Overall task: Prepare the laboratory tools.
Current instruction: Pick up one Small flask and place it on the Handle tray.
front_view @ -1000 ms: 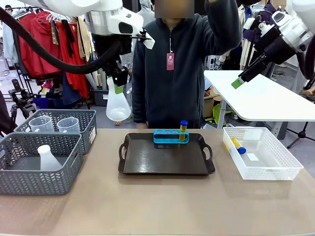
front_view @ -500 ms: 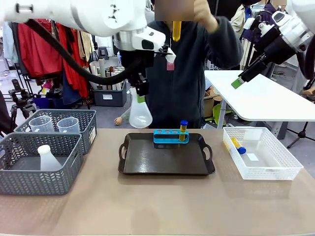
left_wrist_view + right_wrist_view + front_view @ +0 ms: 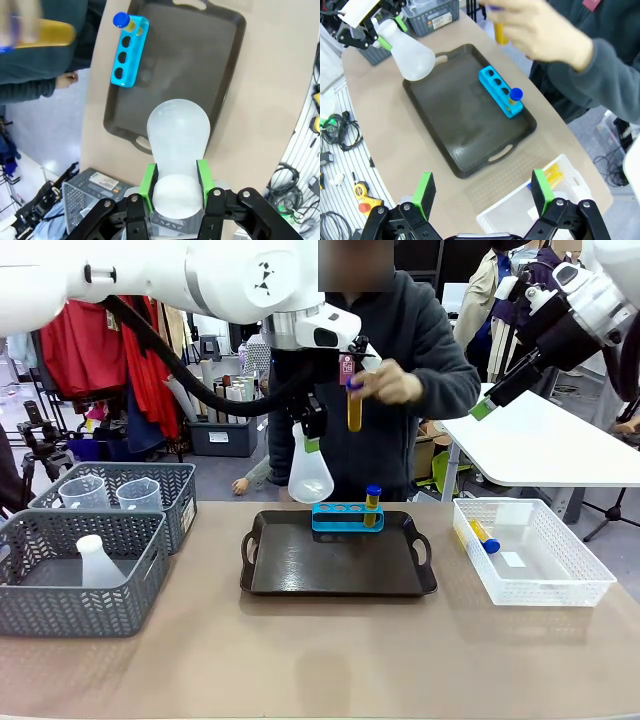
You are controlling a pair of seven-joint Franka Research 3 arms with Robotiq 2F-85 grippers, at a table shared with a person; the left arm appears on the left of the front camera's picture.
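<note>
Left claw clamped on flask neck, body hanging over tray far left, likely for set-down. Right claw apart, high right, clear of person's hand holding tube above rack.

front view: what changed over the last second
The left gripper, shut on the translucent white conical flask, carried it rightward, from left of the black tray to above its far edge. The person's hand lowered a yellow-liquid test tube from head height to chest height. The right gripper stayed raised and open; the blue rack with its capped tube stayed put.
</note>
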